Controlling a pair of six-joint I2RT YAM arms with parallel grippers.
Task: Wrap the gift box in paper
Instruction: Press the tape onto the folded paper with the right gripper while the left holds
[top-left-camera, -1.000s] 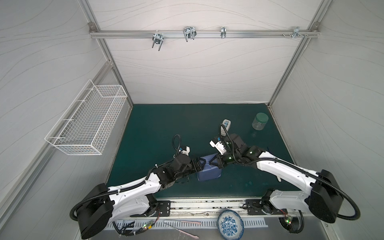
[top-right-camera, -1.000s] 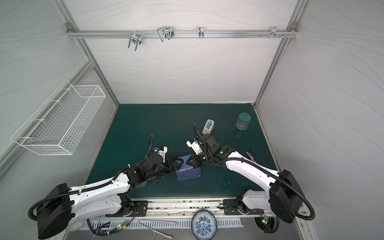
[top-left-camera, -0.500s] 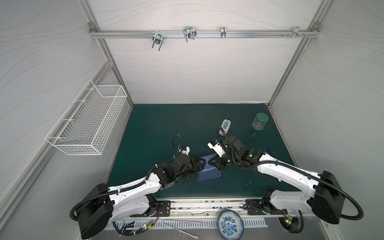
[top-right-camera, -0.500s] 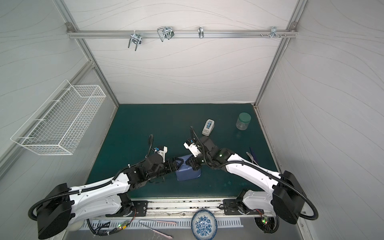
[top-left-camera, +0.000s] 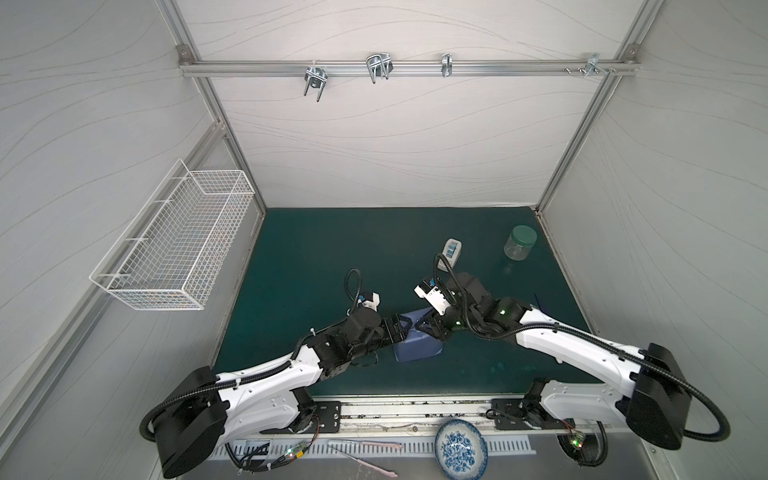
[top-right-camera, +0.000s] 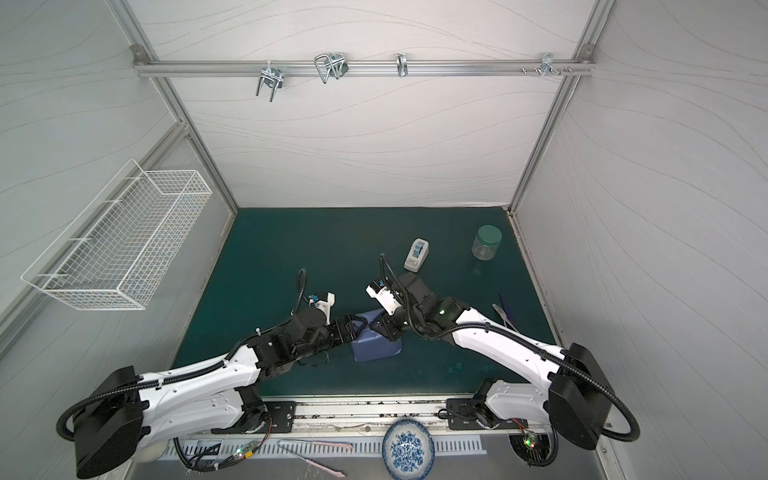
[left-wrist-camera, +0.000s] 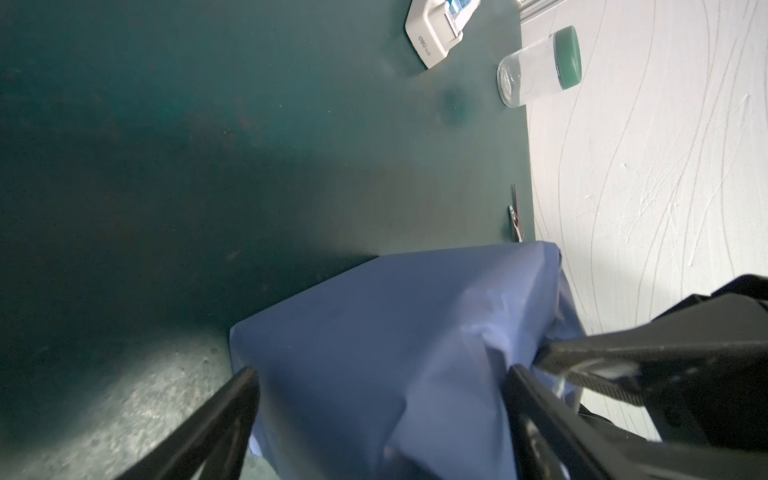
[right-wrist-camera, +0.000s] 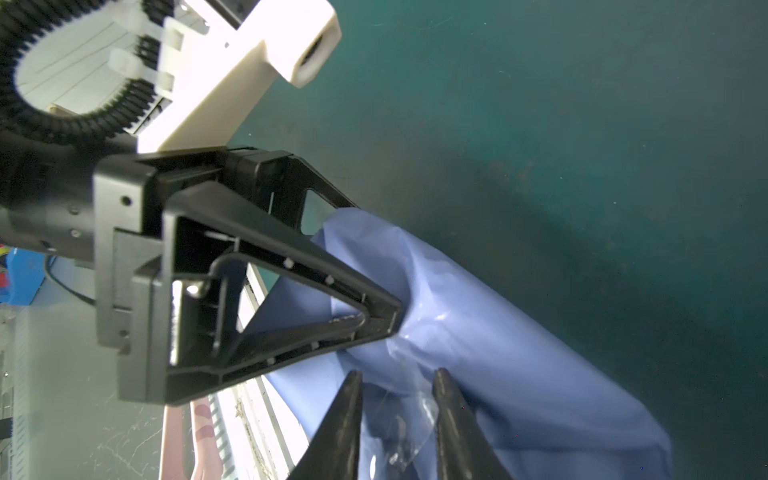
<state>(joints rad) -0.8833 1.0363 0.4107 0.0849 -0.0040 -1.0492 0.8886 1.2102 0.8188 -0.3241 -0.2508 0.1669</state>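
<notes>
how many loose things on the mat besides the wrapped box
3: white tape dispenser mid-back, green-lidded jar back right, thin tool far right; more may be hidden.

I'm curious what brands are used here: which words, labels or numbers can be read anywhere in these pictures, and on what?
"deli": brand mark on the white tape dispenser, in the left wrist view.
The tiny print beside that mark is too small to read.
The bowl shows only a blue pattern, no lettering.
Nothing else is legible.
</notes>
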